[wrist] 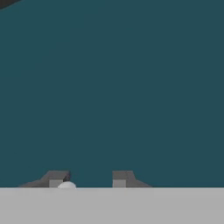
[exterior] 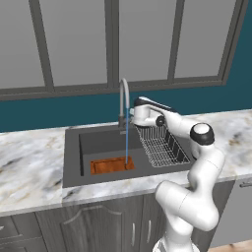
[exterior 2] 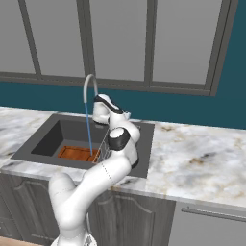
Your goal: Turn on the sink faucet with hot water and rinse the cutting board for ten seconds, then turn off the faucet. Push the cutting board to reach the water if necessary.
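You see the orange-brown cutting board (exterior: 112,165) lying flat on the floor of the dark sink (exterior: 72,157), its long side running along the front wall. The blue water (exterior: 127,138) from the sink faucet (exterior: 124,98) lands on its right end. A wire dish rack (exterior: 162,145) sits in the sink's right part. The gripper (wrist: 88,179) faces the teal wall (wrist: 113,87), jaws narrowly apart, holding nothing.

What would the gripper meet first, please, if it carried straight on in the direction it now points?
Most likely the teal wall behind the sink: the hand view shows nothing between the gripper and it. The faucet stands just beside it, so a brush there is possible; depth is unclear.
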